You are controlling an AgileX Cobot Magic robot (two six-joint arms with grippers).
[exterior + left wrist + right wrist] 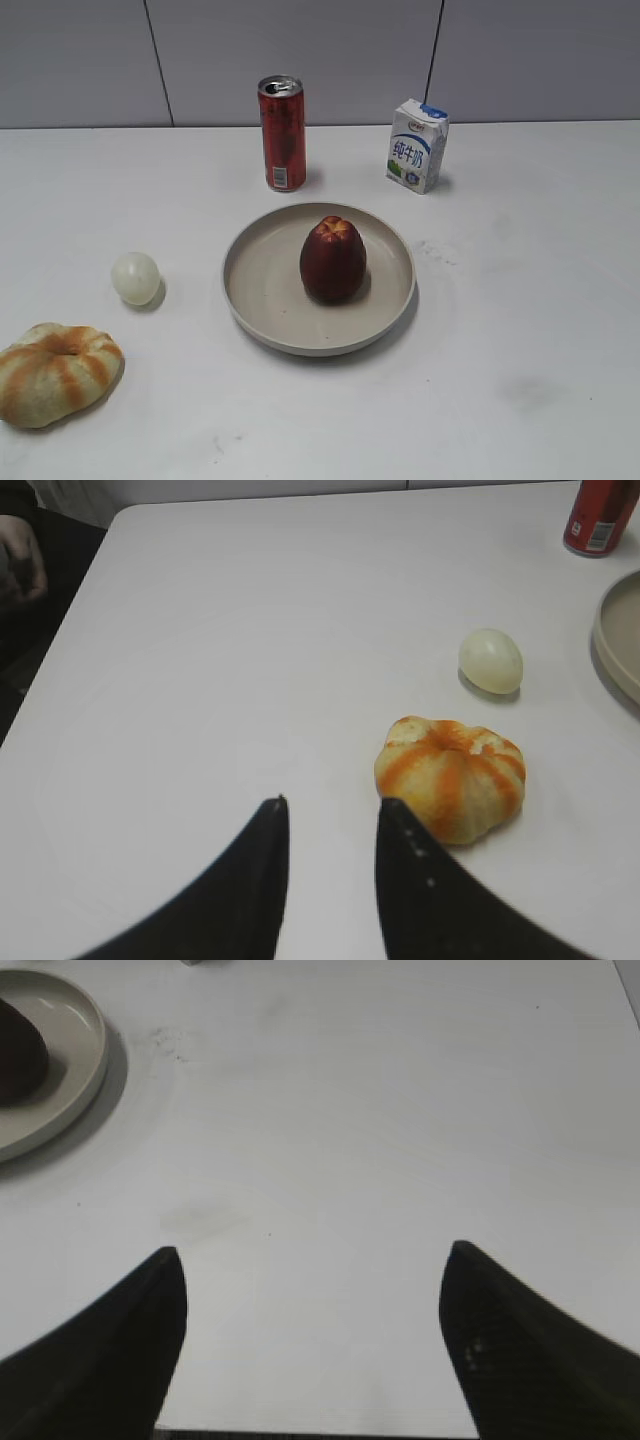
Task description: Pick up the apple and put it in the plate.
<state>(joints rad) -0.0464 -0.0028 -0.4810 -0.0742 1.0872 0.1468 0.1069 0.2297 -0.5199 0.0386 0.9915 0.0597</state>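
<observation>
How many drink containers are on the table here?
2. A red can stands behind the plate, left; a milk carton stands behind it, right. None seems hidden.

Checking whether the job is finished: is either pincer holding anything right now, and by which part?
Nothing is held. The left pincer and the right pincer are both empty above bare table, and the apple stands in the plate.

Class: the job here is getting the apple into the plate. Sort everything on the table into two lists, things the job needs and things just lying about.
Belongs to the job:
- apple, standing upright in the plate
- plate

Just lying about:
- red can
- milk carton
- pale ball
- orange-striped bread roll
</observation>
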